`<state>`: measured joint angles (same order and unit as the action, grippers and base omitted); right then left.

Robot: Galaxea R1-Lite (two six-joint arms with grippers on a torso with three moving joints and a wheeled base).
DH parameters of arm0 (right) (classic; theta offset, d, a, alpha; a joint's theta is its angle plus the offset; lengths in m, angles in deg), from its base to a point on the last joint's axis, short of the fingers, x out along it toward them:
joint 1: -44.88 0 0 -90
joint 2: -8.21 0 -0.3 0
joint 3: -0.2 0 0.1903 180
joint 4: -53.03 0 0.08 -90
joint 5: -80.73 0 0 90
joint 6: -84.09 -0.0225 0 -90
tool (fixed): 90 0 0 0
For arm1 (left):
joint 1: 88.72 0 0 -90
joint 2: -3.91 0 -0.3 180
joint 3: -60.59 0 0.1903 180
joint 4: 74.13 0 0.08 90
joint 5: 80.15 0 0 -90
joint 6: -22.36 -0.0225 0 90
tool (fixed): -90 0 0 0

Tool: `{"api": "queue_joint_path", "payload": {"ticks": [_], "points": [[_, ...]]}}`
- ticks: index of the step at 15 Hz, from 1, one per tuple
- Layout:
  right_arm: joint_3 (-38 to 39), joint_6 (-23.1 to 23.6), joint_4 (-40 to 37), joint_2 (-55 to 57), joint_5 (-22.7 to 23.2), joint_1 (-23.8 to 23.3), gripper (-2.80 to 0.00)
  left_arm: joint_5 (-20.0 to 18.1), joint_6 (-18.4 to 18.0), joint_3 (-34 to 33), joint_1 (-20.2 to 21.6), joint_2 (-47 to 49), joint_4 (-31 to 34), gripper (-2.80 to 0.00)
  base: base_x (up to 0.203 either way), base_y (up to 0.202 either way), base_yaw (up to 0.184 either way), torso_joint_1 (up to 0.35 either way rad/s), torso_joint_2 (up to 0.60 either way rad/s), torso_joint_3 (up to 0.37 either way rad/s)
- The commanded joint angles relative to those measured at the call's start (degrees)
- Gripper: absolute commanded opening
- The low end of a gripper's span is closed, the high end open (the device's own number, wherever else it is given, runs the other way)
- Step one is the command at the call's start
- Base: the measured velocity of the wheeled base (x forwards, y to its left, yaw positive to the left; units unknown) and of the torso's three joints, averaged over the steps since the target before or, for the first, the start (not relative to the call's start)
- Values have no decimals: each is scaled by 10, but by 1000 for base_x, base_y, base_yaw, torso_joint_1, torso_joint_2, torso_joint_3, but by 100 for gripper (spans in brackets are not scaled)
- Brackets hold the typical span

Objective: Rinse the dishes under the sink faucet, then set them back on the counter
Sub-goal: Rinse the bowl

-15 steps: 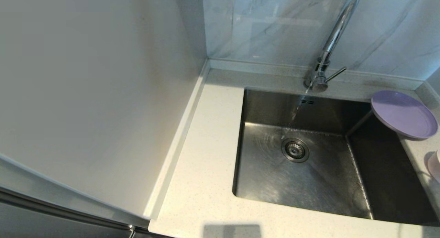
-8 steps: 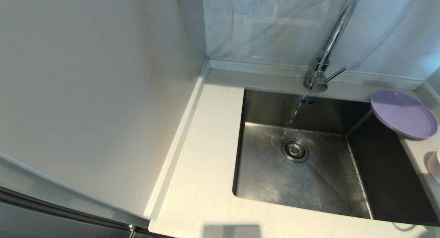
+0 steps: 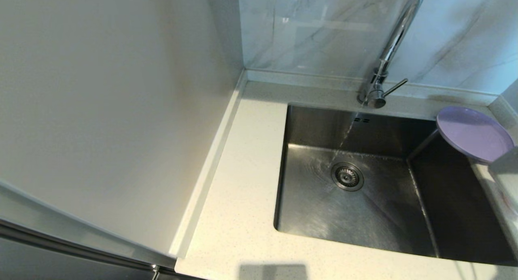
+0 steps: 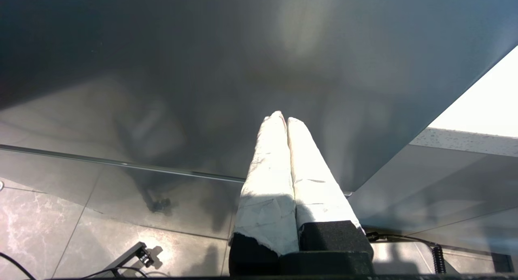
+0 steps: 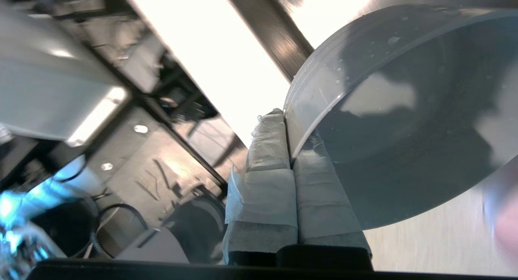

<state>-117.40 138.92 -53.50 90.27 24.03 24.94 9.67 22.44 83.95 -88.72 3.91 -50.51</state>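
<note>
Wet dish (image 5: pixel 404 122) rim between right gripper (image 5: pixel 288 126) fingers

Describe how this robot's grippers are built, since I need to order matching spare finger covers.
Both look alike. The left gripper has two long tapering fingers wrapped in creased white tape or cloth, set in a black block base. The right gripper has the same wrapped pair of fingers, greyer in shade, on a black base. No cables or markings show on either.
</note>
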Motion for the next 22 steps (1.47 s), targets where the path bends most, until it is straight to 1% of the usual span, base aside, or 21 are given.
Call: {"api": "queue_joint_path", "payload": {"ticks": [1, 3, 4, 7, 12, 14, 15, 17, 18, 21, 22], "points": [[-101, 10, -37, 79, 46, 92, -280, 0, 0, 0, 0, 0, 0, -280, 0, 0, 0, 0, 0, 0], [-150, 32, -43, 116, 77, 156, -280, 0, 0, 0, 0, 0, 0, -280, 0, 0, 0, 0, 0, 0], [-163, 42, -44, 129, 84, 186, -280, 0, 0, 0, 0, 0, 0, -280, 0, 0, 0, 0, 0, 0], [-185, 51, -45, 183, 102, 266, -280, 0, 0, 0, 0, 0, 0, -280, 0, 0, 0, 0, 0, 0], [-187, 51, -45, 222, 98, 327, -280, 0, 0, 0, 0, 0, 0, -280, 0, 0, 0, 0, 0, 0], [-186, 47, -11, 235, 98, 337, -280, 0, 0, 0, 0, 0, 0, -280, 0, 0, 0, 0, 0, 0], [-187, 36, 3, 241, 95, 338, -280, 0, 0, 0, 0, 0, 0, -280, 0, 0, 0, 0, 0, 0], [-187, -10, 48, 248, 88, 338, -280, 0, 0, 0, 0, 0, 0, -280, 0, 0, 0, 0, 0, 0], [-187, -35, 85, 251, 78, 338, -280, 0, 0, 0, 0, 0, 0, -280, 0, 0, 0, 0, 0, 0], [-187, -132, 207, 259, 31, 346, -280, 0, 0, 0, 0, 0, 0, -280, 0, 0, 0, 0, 0, 0], [-187, -148, 236, 261, 25, 347, -280, 0, 0, 0, 0, 0, 0, -280, 0, 0, 0, 0, 0, 0]]}}
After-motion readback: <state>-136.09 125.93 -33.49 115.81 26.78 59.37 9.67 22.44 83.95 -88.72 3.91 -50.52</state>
